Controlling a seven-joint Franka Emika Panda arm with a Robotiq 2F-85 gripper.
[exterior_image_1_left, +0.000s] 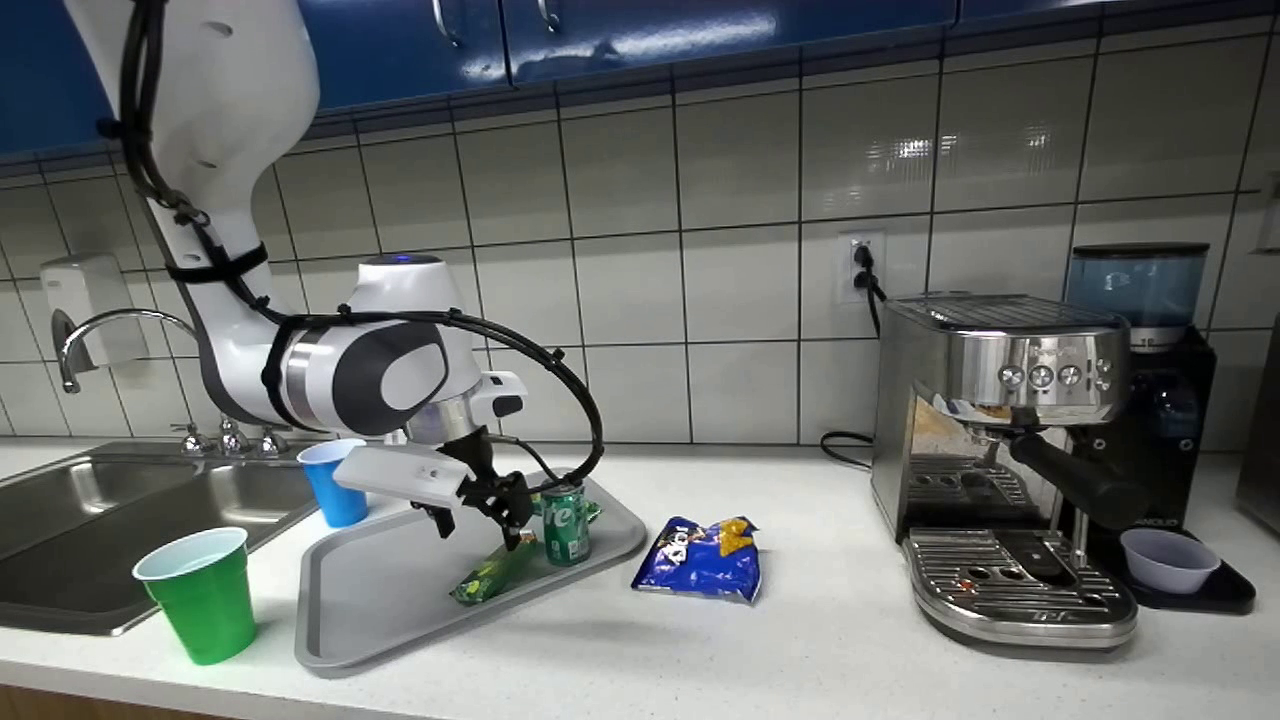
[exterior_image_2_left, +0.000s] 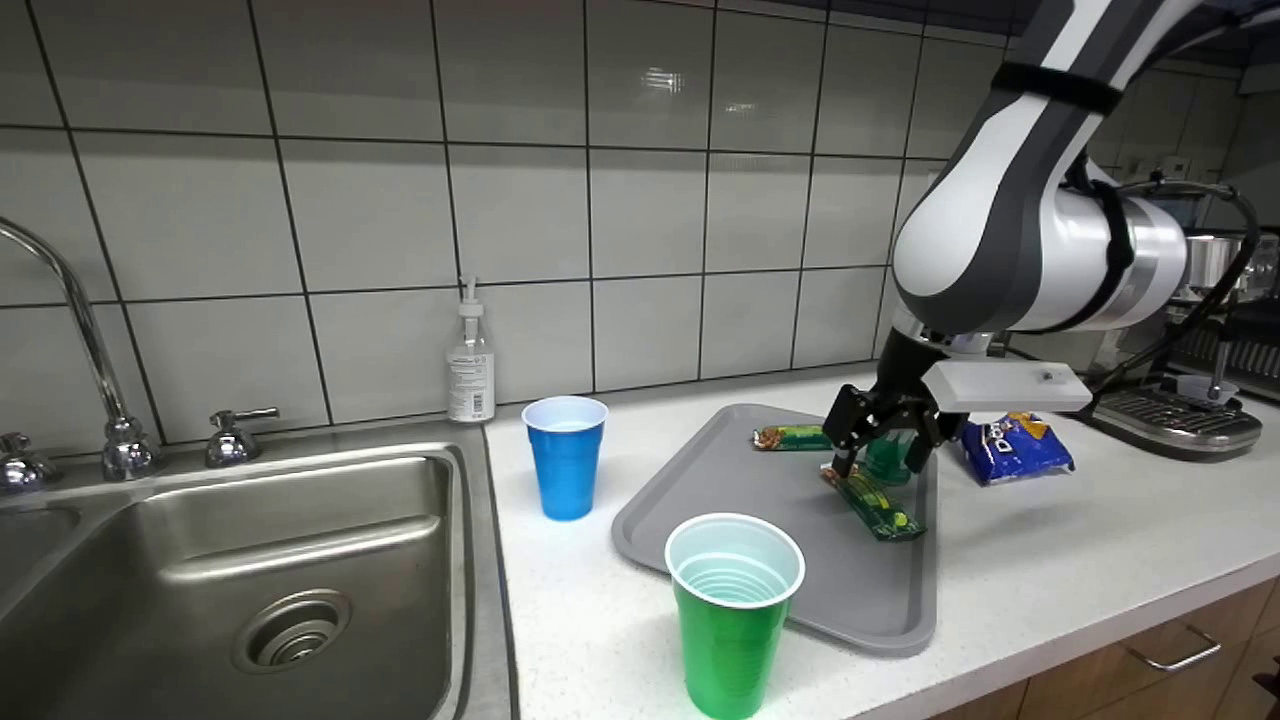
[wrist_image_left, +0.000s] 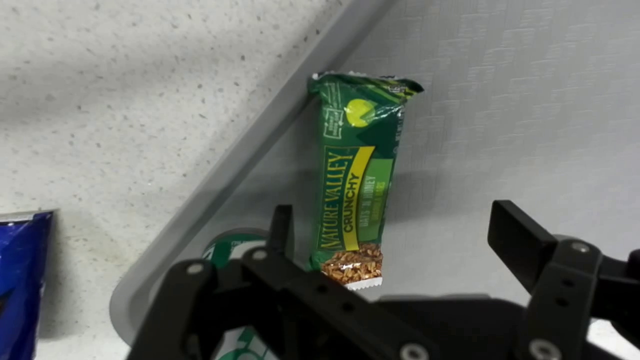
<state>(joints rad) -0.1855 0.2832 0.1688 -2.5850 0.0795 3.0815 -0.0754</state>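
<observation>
My gripper (wrist_image_left: 394, 220) stands open above the grey tray (wrist_image_left: 500, 100), holding nothing. A green granola bar in its wrapper (wrist_image_left: 355, 175) lies flat on the tray below; in the wrist view its clear-ended part shows between the fingers, closer to the left one. In both exterior views the gripper (exterior_image_1_left: 480, 531) hangs over that bar (exterior_image_2_left: 878, 505). Right beside the gripper stands a green soda can (exterior_image_1_left: 566, 530), upright on the tray and partly hidden by a finger in the wrist view. A second green bar (exterior_image_2_left: 788, 438) lies farther back on the tray.
A blue snack bag (exterior_image_1_left: 697, 562) lies on the counter beside the tray. A green cup (exterior_image_2_left: 735, 640) and a blue cup (exterior_image_2_left: 565, 460) stand upright on the sink side. The sink (exterior_image_2_left: 300, 560) and a coffee machine (exterior_image_1_left: 1000, 450) flank the area; a tiled wall rises behind.
</observation>
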